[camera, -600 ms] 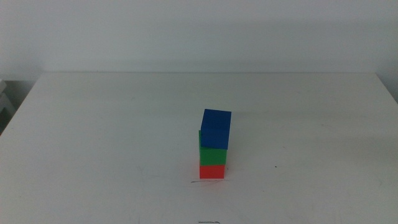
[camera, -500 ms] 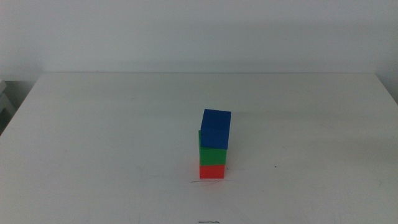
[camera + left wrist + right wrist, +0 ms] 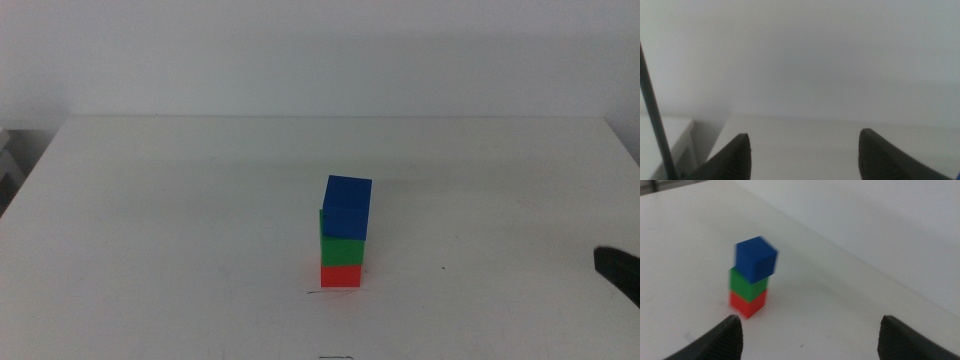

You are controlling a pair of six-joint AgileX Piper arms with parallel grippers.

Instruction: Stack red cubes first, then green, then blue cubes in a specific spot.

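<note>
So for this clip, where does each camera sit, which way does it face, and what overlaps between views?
Middle view: looks forward and down over the table at the stack: blue cube on green cube on red cube; the right claw pokes in at the edge.
Left wrist view: open left claw facing the wall and table edge.
Right wrist view: open right claw facing the stack.
Shared: middle and right wrist views both show the stack.

My left gripper (image 3: 802,157) shows its two dark jaws spread wide apart with nothing between them. Beyond them I see the white table (image 3: 805,132) edge and a blank wall (image 3: 805,55). A thin dark rod (image 3: 655,115) slants down the frame's left.
</note>
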